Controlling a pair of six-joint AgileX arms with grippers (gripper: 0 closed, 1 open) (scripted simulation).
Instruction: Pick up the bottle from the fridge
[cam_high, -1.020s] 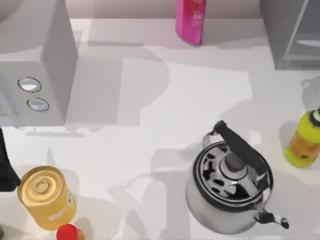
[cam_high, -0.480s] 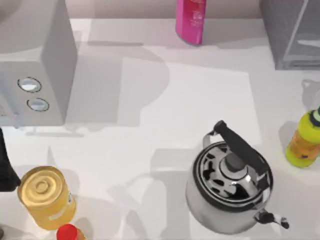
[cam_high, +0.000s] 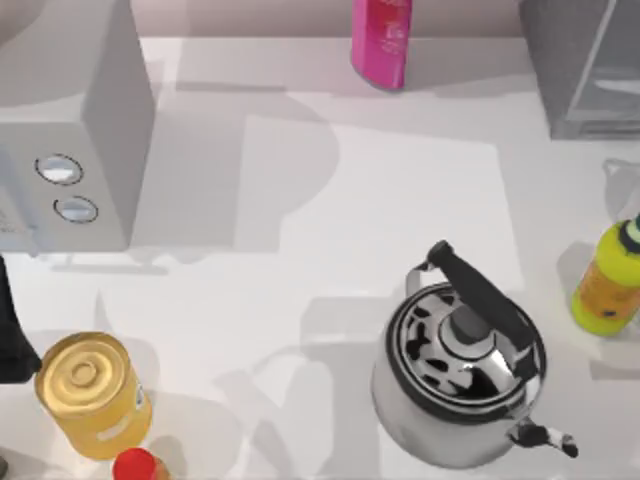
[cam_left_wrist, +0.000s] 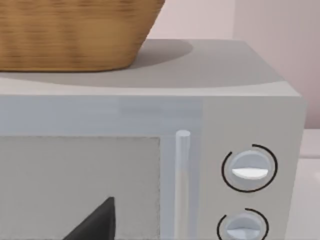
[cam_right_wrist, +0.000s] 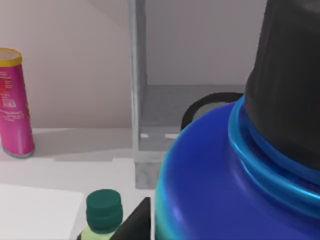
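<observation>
Right claw: one dark finger edge beside the blue bottle; grip we cannot tell. Bottle looms close to our wrist, outside the fridge, apparently lifted. On the desk shadows have shifted over the last second; things unmoved. Left arm parked by the microwave.

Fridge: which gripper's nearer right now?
Right. The right gripper's fingertip is close before the fridge at the table's right; the left gripper's fingertip faces the dial box at the table's left.
</observation>
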